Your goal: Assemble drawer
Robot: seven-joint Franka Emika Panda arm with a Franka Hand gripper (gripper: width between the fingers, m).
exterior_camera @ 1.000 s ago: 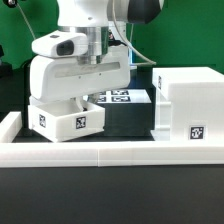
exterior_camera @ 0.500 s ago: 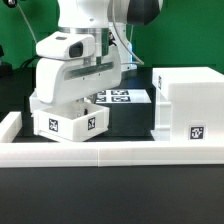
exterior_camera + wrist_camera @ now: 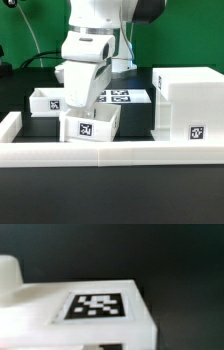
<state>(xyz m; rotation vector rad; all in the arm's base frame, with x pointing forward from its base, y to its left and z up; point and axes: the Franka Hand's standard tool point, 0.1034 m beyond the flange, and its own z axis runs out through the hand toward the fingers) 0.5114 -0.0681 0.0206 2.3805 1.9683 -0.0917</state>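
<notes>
1 pincer point(image 3: 89, 108) w/ 1 drawer point(image 3: 90, 128), 1 tray point(image 3: 42, 101), 1 housing point(image 3: 188, 100)

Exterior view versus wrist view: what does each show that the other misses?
Only the exterior view shows the arm, the larger white housing, the marker board and the border rails. Only the wrist view gives a blurry close-up of one code tag. Both show the white drawer that carries the tag.

Robotics lab bench, black tabletop point(image 3: 135, 124), green backdrop point(image 3: 15, 25), white border rail point(image 3: 100, 152), marker board point(image 3: 122, 97), code-tagged white housing point(image 3: 190, 100)
</notes>
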